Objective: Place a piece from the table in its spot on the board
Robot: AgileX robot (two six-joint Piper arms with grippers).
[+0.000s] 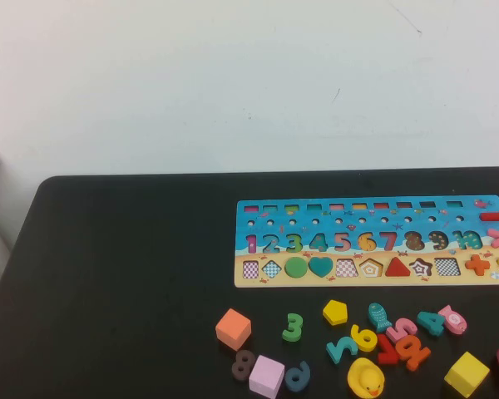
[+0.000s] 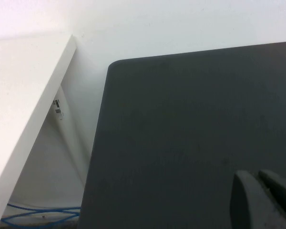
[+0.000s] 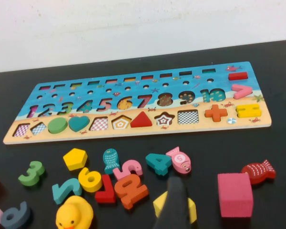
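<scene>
1. A black worktop (image 1: 125, 274) fills the lower half of the high view, with a rounded far-left corner; a plain white wall (image 1: 249, 75) rises behind it.
2. A white shelf or panel edge (image 2: 24, 109) stands beside the worktop in the left wrist view, and blue cables (image 2: 35, 214) lie on the floor at the lower left of that frame.
3. The board (image 1: 374, 243) lies flat at the centre right of the high view, its right end running out of frame. It carries a row of small slots on top, a row of numbers in the middle and a row of shapes at the bottom.
4. In the shape row, a green circle (image 1: 295, 267), a teal heart (image 1: 320, 266), a red triangle (image 1: 397, 267) and an orange plus (image 1: 476, 264) sit in place; several other recesses show a checkered base.
5. Loose pieces lie on the worktop below the board: an orange cube (image 1: 233, 328), a pink cube (image 1: 267, 376), a green 3 (image 1: 293, 327), a yellow pentagon (image 1: 335, 312), a yellow duck (image 1: 366, 380), a yellow cube (image 1: 466, 374), and a cluster of numbers and fish between them.
6. Neither arm shows in the high view.
7. The left gripper (image 2: 264, 198) hangs over bare worktop at the lower right of its wrist view, its fingers close together with nothing between them.
8. The right gripper (image 3: 174, 202) shows only as a dark tip at the bottom of its wrist view, in front of the yellow cube; whether its fingers are apart or together cannot be told.
</scene>
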